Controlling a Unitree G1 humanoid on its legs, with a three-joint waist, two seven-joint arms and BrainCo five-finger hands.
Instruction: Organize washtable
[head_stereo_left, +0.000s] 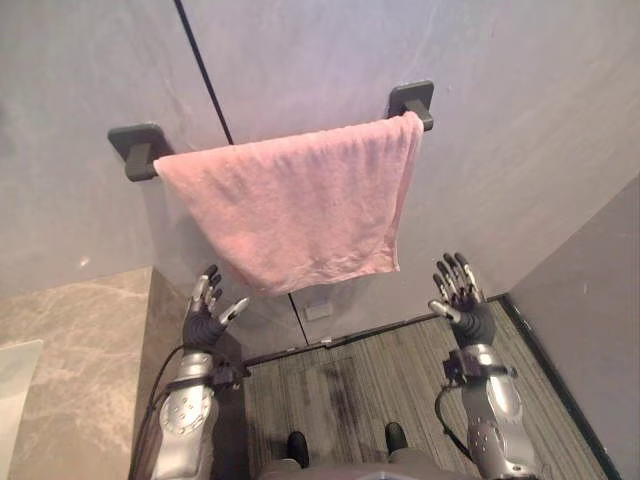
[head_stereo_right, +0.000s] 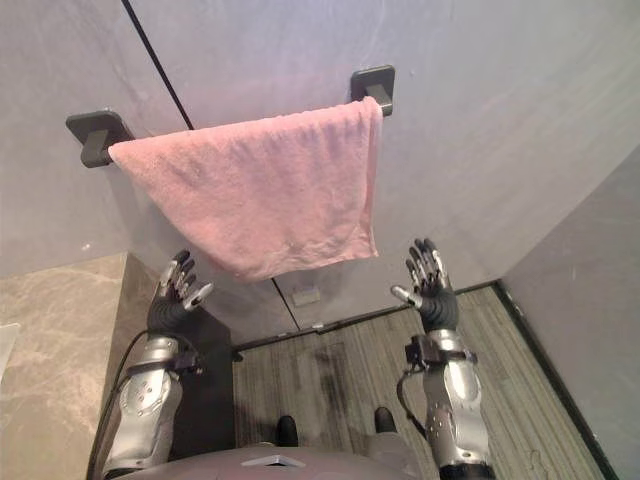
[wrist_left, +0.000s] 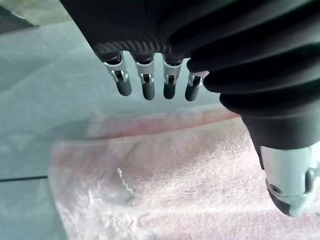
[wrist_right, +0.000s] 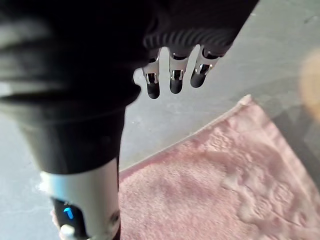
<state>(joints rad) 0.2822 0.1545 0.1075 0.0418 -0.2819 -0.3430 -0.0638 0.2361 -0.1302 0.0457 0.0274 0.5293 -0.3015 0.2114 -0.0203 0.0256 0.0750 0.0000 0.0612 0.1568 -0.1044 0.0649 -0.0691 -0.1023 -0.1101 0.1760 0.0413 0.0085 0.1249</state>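
Pink towel (head_stereo_left: 300, 205) is shown draped over a wall rail (head_stereo_left: 140, 152), above and between the left hand (head_stereo_left: 208, 312) and right hand (head_stereo_left: 460, 298), whose fingers are held straight, apart from the cloth.

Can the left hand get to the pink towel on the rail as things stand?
Probably yes: the open left hand is raised close below the pink towel, with nothing between them.

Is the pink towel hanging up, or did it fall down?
Hanging up. The pink towel drapes between two dark wall brackets, its bottom edge clear of the floor.
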